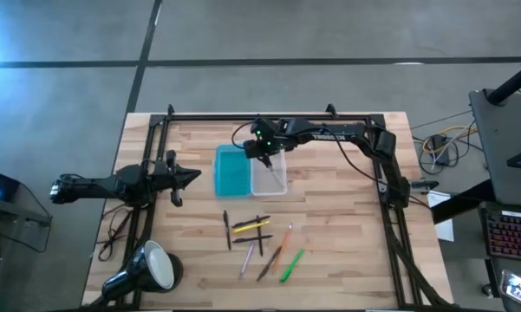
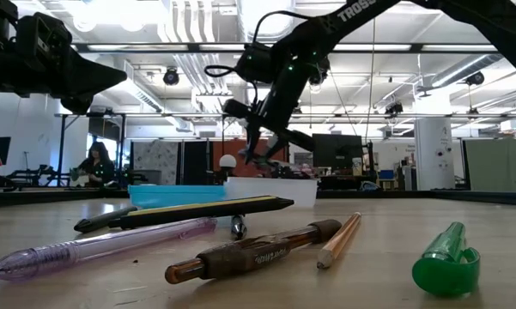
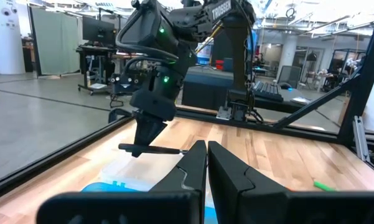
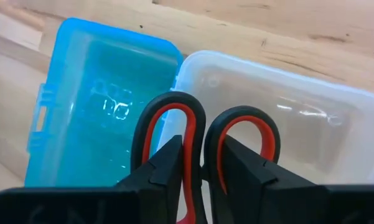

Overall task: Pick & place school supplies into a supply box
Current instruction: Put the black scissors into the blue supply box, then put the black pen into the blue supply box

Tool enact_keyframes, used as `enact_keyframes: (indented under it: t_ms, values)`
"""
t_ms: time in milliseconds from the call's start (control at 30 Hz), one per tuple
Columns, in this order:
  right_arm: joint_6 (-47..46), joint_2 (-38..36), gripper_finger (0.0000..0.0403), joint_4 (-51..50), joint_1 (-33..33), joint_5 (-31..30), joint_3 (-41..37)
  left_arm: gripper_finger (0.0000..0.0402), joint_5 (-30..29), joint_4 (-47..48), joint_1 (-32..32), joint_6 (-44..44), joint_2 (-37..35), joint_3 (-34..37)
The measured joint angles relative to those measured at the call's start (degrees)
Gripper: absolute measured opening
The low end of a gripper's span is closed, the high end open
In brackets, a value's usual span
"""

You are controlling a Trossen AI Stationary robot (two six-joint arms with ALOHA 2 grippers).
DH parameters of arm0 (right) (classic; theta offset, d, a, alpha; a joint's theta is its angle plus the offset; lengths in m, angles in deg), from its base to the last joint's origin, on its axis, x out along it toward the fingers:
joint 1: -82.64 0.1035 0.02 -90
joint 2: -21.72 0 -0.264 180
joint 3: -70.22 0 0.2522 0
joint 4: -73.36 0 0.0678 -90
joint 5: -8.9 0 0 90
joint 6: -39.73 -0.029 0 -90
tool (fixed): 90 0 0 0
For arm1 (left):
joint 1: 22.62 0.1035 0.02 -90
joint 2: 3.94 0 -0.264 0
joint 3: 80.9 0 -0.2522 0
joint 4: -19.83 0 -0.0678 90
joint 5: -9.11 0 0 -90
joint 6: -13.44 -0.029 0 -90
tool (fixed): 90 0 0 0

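Nearest the low camera, a translucent pinkish pen (image 2: 94, 246) lies at the left on the wooden table (image 1: 347, 234), then a brown marker (image 2: 253, 251), a tan pencil (image 2: 339, 239) and the green marker (image 2: 446, 259) at the right, with a black-and-yellow pencil (image 2: 185, 212) lying across just behind them. From above, these loose supplies sit in a cluster near the front middle of the table, well apart from the supply box (image 1: 250, 171), which lies open farther back, its turquoise half (image 1: 231, 170) to the left and its clear half (image 1: 269, 173) to the right. At the far left the left gripper (image 1: 193, 176) waits above the table's edge, its fingers clenched together on nothing. A desk lamp (image 1: 147, 269) stands at the front left corner. The right gripper (image 1: 262, 156) hangs over the box, above the clear half, its fingers pinching the red-handled scissors (image 4: 205, 146) between the two handle loops.
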State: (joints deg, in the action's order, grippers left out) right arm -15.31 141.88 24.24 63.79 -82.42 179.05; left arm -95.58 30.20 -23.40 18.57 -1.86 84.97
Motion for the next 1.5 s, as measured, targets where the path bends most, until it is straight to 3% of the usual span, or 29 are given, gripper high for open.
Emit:
enact_keyframes:
  t_ms: [300, 800, 1200, 1333, 1500]
  values:
    - [-2.74, -0.04, 0.0082, 0.22, 1.57, -7.96, 0.00, 0.0000, 0.00, 0.02, 0.00, 0.01, 0.00, -0.01]
    - [-1.94, 1.89, 0.0099, 0.09, 3.67, -10.85, -0.12, 0.0000, 0.00, 0.00, 0.00, -0.01, 0.00, -0.01]
    - [3.72, 2.03, 0.0171, -4.56, 5.01, -10.73, -0.37, 0.0000, 0.01, 0.02, -0.01, 0.01, 0.00, 0.00]
    - [11.67, -0.65, 0.0197, -10.09, 7.30, -10.68, -0.46, 0.0000, 0.02, 0.02, -0.02, 0.01, 0.00, 0.00]
    - [31.45, -6.85, 0.0207, -16.60, 14.06, -10.61, -3.51, 0.0000, 0.02, 0.00, -0.02, 0.00, 0.00, 0.00]
